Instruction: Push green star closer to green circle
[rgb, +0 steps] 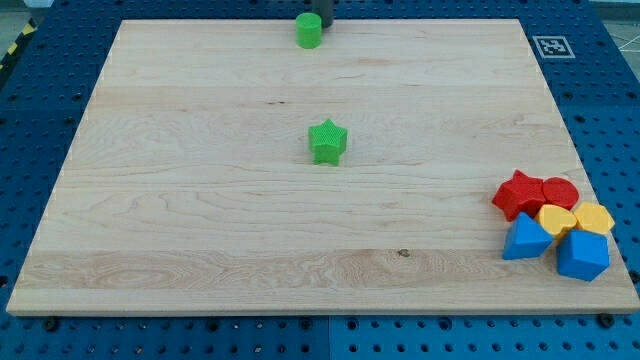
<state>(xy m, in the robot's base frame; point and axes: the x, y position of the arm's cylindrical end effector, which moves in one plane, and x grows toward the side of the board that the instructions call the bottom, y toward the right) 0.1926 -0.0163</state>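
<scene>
A green circle (309, 30) stands near the board's top edge, a little left of centre. A green star (327, 141) lies near the middle of the board, well below the circle and slightly to its right. Only the dark lower end of my rod shows at the view's top edge. My tip (325, 21) is right beside the green circle's upper right side, far above the green star. I cannot tell whether the tip touches the circle.
The wooden board (200, 200) lies on a blue pegboard table. A cluster sits at the lower right: red star (517, 193), red circle (560, 191), yellow heart (556, 219), yellow hexagon (594, 217), blue triangle (525, 239), blue block (582, 256). A marker tag (551, 45) is at the top right.
</scene>
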